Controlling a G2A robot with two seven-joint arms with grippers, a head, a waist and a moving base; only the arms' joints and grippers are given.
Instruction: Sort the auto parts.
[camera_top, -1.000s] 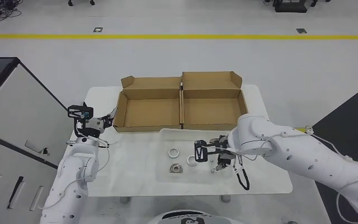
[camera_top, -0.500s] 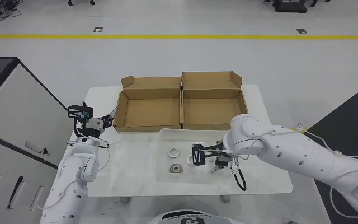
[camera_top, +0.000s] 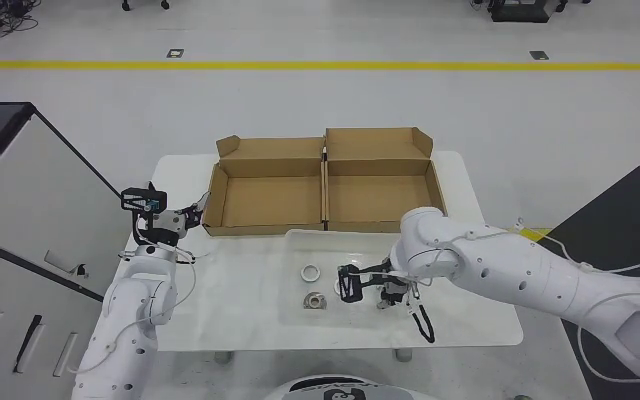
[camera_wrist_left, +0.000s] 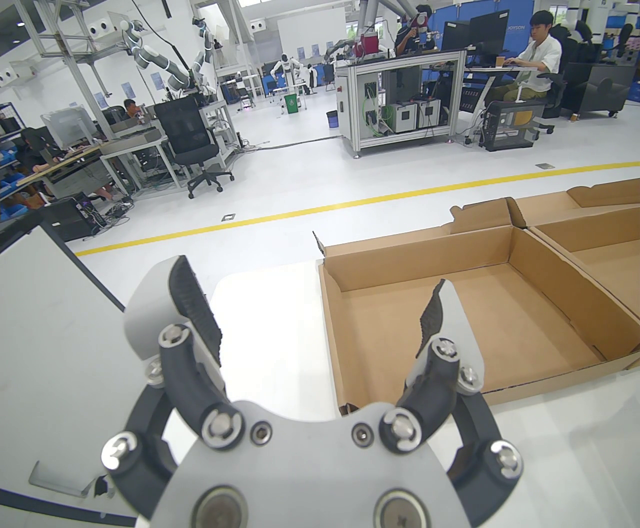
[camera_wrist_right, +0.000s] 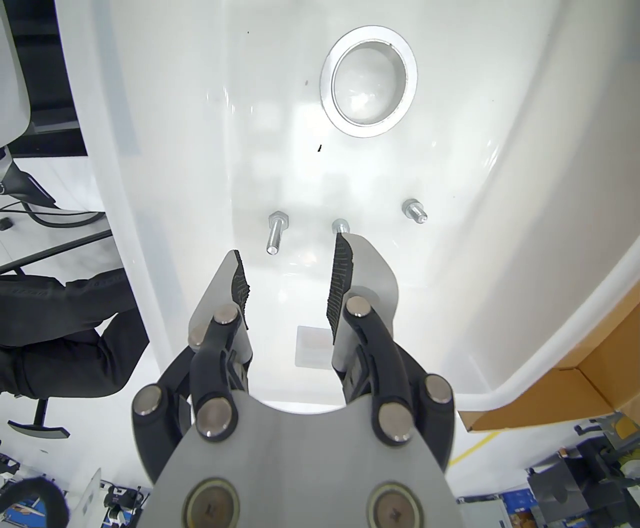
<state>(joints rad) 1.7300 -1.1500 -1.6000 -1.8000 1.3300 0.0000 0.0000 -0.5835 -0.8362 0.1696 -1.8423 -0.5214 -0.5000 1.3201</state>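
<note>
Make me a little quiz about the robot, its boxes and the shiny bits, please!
1. True or false: the cardboard box near the left tool is full of parts.
2. Pick one. The right tool is: A) open above the white tray; B) shut on a spanner; C) resting inside a box.
3. Which lie closer to the right tool, the bolts or the metal ring?

Key: 1 false, the box is empty; 2 A; 3 the bolts.
</note>
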